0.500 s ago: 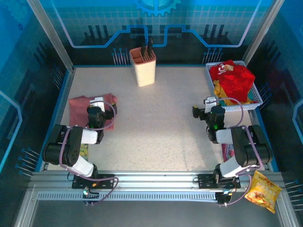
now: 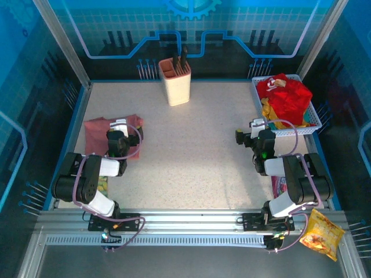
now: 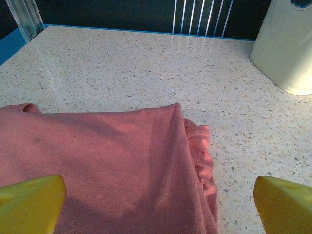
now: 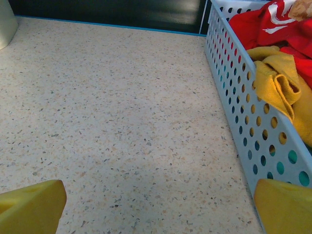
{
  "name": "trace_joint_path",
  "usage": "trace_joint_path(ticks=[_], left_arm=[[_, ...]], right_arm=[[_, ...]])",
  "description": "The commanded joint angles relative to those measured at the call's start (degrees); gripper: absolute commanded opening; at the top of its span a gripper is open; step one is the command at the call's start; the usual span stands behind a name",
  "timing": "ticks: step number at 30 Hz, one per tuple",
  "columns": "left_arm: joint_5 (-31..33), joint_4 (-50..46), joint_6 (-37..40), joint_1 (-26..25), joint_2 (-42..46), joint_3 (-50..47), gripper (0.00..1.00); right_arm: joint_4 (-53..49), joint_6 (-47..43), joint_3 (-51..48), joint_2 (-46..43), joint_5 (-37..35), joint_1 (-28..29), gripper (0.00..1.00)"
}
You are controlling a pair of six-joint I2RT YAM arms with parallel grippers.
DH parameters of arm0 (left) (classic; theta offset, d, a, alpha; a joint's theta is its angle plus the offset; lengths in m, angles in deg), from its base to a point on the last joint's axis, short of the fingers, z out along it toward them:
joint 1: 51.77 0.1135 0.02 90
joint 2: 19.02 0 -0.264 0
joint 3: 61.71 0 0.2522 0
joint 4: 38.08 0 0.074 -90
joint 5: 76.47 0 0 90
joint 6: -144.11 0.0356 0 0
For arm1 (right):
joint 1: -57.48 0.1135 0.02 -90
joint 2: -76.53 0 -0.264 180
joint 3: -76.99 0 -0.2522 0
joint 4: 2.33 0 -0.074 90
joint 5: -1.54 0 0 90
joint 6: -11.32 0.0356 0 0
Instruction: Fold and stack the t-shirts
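A dusty pink t-shirt (image 2: 97,136) lies folded at the left of the table, its right edge bunched (image 3: 200,151). My left gripper (image 2: 120,127) stands open over that right part (image 3: 158,209), yellow fingertips (image 3: 29,204) wide apart and nothing gripped. A bright red t-shirt (image 2: 288,94) and a yellow one (image 2: 269,110) are heaped in the perforated basket (image 2: 316,120) at the back right. My right gripper (image 2: 257,128) is open above bare table (image 4: 158,209), just left of the basket wall (image 4: 243,112), with the yellow shirt (image 4: 278,83) and red shirt (image 4: 263,24) inside.
A cream holder (image 2: 175,82) with dark tools stands at the back centre, also at the upper right (image 3: 287,44) of the left wrist view. Snack packets lie by the arm bases: an orange one (image 2: 320,233), a pink one (image 2: 278,185), a green-yellow one (image 2: 102,185).
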Motion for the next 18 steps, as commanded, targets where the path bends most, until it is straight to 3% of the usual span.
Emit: trace_joint_path(ticks=[1, 18], left_arm=[[0.75, 2.64, -0.79, 0.55, -0.33, -0.74, 0.99], [2.28, 1.98, 0.22, -0.46, 0.07, -0.39, 0.99]], right_arm=[[1.79, 0.14, 0.42, 0.30, 0.07, 0.04, 1.00], [1.36, 0.06, -0.16, -1.82, -1.06, 0.39, 1.00]])
